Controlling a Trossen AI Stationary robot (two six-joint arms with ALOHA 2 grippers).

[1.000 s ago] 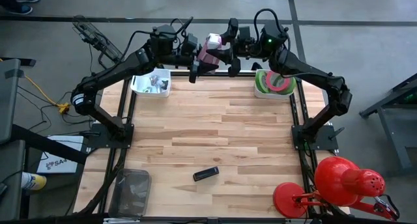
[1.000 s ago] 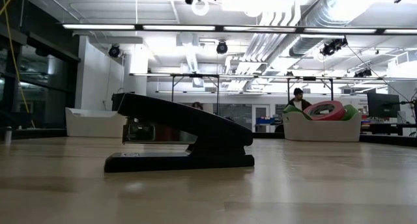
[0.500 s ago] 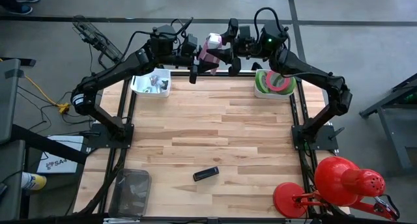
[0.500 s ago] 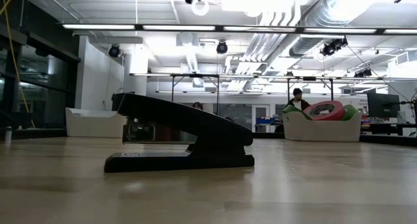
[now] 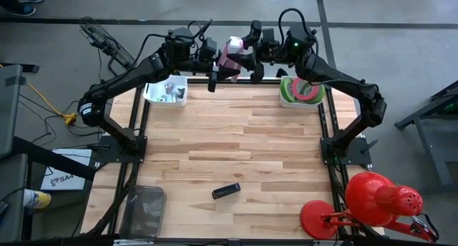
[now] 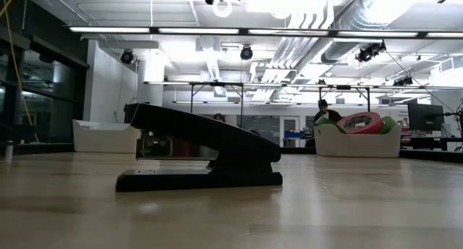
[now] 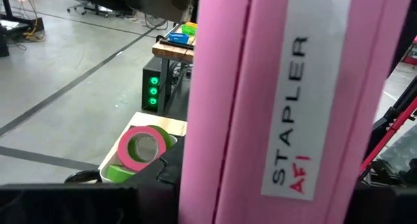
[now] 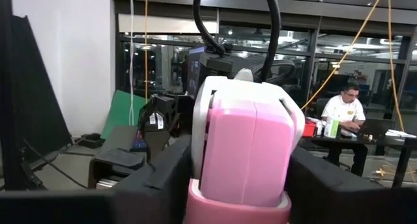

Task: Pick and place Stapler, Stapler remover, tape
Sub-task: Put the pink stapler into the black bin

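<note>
Stapler number one, the black stapler (image 5: 226, 191), sits on my table (image 5: 236, 139) near its front edge, well apart from both arms; in the low view it (image 6: 199, 156) rests flat on the wood with its top arm raised at an angle. A second one, the pink stapler (image 5: 230, 56) with a white end, hangs in the air above the table's far edge, between the two bins. I see the left gripper (image 5: 214, 73) clenched on it from the left and the right gripper (image 5: 255, 67) opening to let go of it on the right. My left wrist view is filled by its pink body (image 7: 273, 100) with a strip reading "STAPLER". The right wrist view shows its pink end (image 8: 246, 152) between dark fingers (image 8: 156, 178). Tape rolls (image 5: 302, 91), pink and green, lie in the white bin (image 5: 285, 102) at the far right corner. Another white bin (image 5: 179, 99) at the far left holds small items I cannot make out.
</note>
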